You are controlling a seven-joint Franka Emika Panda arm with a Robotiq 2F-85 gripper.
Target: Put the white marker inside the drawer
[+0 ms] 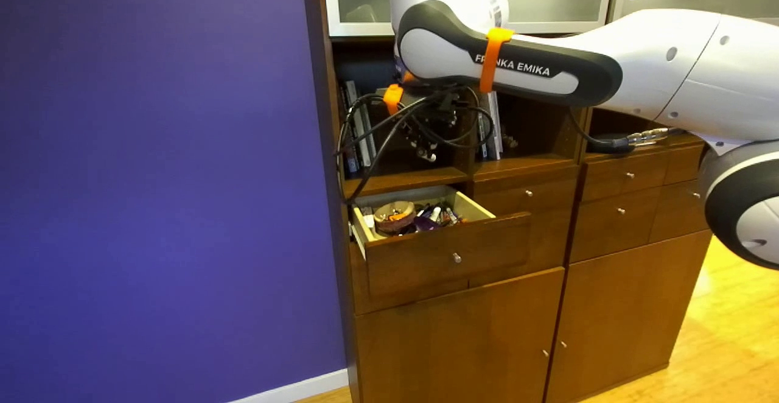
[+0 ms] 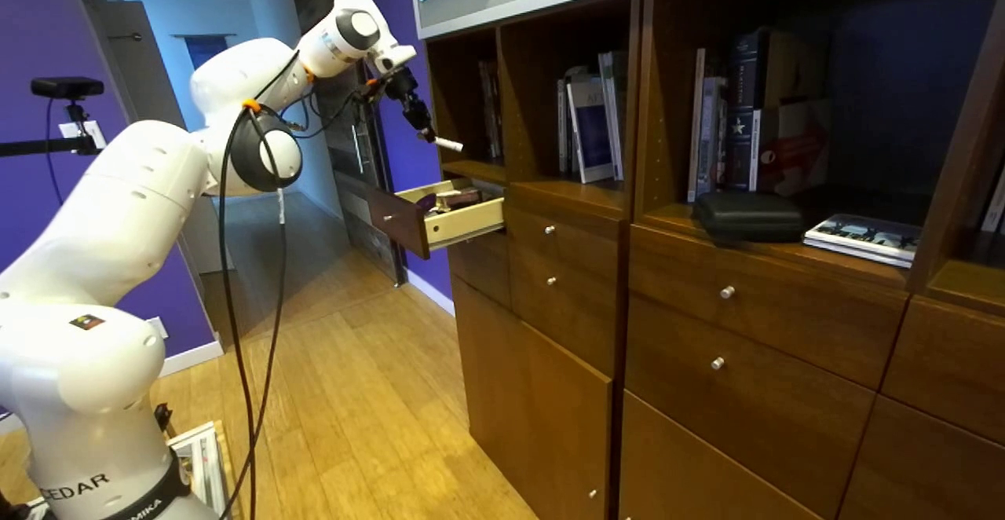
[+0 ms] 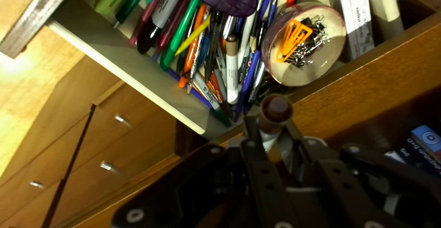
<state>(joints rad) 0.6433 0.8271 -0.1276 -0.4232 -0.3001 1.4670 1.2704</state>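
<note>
You have books [image 2: 740,123] on a shelf [image 2: 666,216] in an exterior view, a black case [image 2: 747,217] in front of them, just beside a flat stack [image 2: 864,237]. In your wrist view, a dish [image 3: 301,76] of silvery and orange clips [image 3: 294,39] sits between pens [image 3: 181,31] and a staples box [image 3: 357,21]. A purple wall [image 1: 164,184] stands in both exterior views.

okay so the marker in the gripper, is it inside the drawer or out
Out: in an exterior view the gripper holds the white marker higher than the drawer.
</note>
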